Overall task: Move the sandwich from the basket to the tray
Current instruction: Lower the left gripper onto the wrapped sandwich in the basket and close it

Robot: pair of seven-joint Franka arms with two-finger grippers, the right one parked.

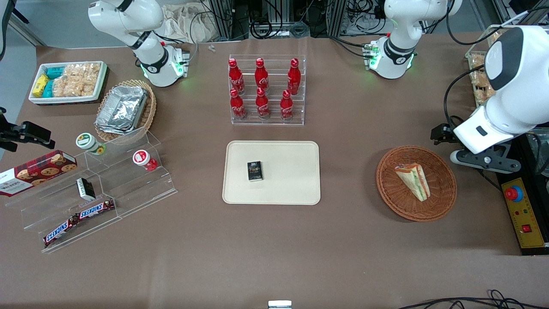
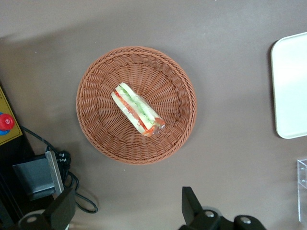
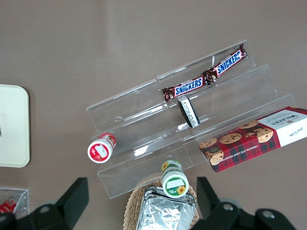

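The sandwich (image 1: 414, 176) (image 2: 138, 110), a clear-wrapped wedge with green and red filling, lies on its side in the round reddish-brown basket (image 1: 394, 201) (image 2: 96, 129). My left gripper (image 1: 440, 134) (image 2: 127, 208) hangs above the table just off the basket's rim, toward the working arm's end and a little farther from the front camera than the sandwich. It is open, with nothing between its dark fingers (image 2: 189, 203). The cream tray (image 1: 291, 180) (image 2: 290, 96) lies at the table's middle, beside the basket, with a small black box (image 1: 254, 171) on it.
A clear rack of red cola bottles (image 1: 266, 90) stands farther from the front camera than the tray. A yellow emergency-stop box (image 1: 521, 210) and cables lie near the basket. At the parked arm's end are an acrylic snack stand (image 1: 103, 189), a foil-container basket (image 1: 124, 109) and a white bin (image 1: 68, 81).
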